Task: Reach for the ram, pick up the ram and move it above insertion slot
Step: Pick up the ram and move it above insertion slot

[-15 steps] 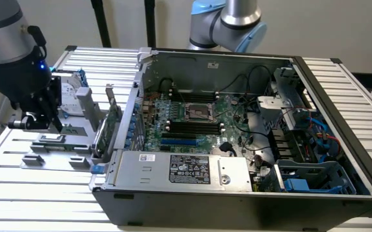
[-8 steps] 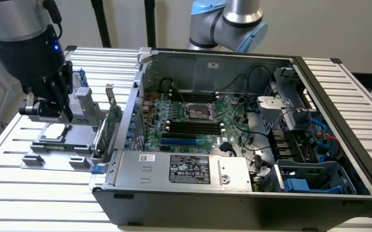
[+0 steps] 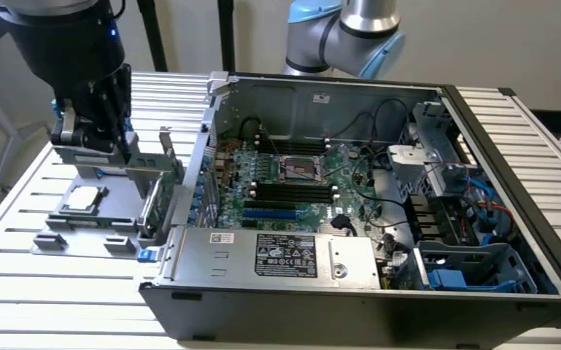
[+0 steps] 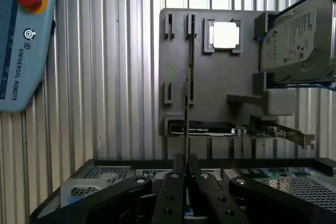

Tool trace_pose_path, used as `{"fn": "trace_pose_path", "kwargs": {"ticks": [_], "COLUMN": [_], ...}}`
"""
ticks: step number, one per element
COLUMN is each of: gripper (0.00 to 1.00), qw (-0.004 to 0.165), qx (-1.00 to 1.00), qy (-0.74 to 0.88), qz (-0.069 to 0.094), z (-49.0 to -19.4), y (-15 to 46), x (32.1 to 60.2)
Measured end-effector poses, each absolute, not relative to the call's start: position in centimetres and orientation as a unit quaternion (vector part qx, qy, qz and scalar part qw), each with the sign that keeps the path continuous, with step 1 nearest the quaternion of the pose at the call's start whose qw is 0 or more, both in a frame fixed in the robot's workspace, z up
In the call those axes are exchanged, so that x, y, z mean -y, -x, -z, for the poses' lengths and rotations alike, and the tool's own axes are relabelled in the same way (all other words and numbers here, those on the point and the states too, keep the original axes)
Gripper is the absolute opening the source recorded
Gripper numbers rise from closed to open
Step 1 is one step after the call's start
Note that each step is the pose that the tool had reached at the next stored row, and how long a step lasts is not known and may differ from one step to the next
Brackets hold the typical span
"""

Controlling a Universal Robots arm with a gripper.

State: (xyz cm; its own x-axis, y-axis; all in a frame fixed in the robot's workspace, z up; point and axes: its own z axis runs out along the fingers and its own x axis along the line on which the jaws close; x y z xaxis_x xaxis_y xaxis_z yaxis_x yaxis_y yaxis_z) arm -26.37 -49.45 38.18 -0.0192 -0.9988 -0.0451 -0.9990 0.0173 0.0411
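Note:
In the wrist view the ram (image 4: pixel 186 114) shows edge-on as a thin dark strip running out from between my fingers. My gripper (image 4: pixel 185 162) is shut on its near end. The strip hangs over the grey fixture tray (image 4: pixel 215 82), in line with the tray's narrow holder clips (image 4: pixel 190 24). In the exterior view my gripper (image 3: pixel 93 135) is above the tray (image 3: pixel 85 219), at the exterior view's left of the open computer case. The black memory slots (image 3: pixel 290 191) lie on the motherboard inside the case, apart from the gripper.
The tray also carries a processor chip (image 4: pixel 226 35), a silver hard drive in a blue frame (image 4: pixel 296 35) and an upright green expansion card (image 3: pixel 154 193). The case wall (image 3: pixel 198 168) stands between tray and motherboard. A teach pendant (image 4: pixel 26 40) lies on the slatted table.

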Motion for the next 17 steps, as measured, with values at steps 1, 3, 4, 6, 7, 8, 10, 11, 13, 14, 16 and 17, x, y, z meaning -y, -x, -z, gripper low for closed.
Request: {"fn": "trace_pose_path", "kwargs": {"ticks": [1, 3, 4, 6, 7, 8, 10, 11, 13, 14, 16, 17], "gripper": [0.14, 0.14, 0.14, 0.14, 0.14, 0.14, 0.14, 0.14, 0.14, 0.14, 0.14, 0.14], "qw": [0.002, 0.004, 0.005, 0.007, 0.008, 0.009, 0.011, 0.012, 0.013, 0.013, 0.014, 0.015], "qx": [-0.713, -0.713, -0.713, -0.713, -0.713, -0.713, -0.713, -0.713, -0.712, -0.712, -0.712, -0.712], "qy": [0.7, 0.7, 0.7, 0.7, 0.7, 0.7, 0.7, 0.7, 0.7, 0.7, 0.7, 0.7], "qz": [-0.031, -0.033, -0.034, -0.037, -0.038, -0.039, -0.041, -0.042, -0.043, -0.043, -0.044, -0.045], "z": [-38.6, -39.0, -39.1, -39.1, -39.1, -39.1, -39.1, -39.1, -39.1, -39.1, -39.1, -39.1], "y": [25.9, 25.0, 24.5, 23.6, 23.2, 22.7, 21.8, 21.4, 20.5, 20.0, 19.1, 18.6], "x": [49.5, 49.4, 49.5, 49.5, 49.5, 49.5, 49.5, 49.5, 49.5, 49.5, 49.5, 49.5]}}
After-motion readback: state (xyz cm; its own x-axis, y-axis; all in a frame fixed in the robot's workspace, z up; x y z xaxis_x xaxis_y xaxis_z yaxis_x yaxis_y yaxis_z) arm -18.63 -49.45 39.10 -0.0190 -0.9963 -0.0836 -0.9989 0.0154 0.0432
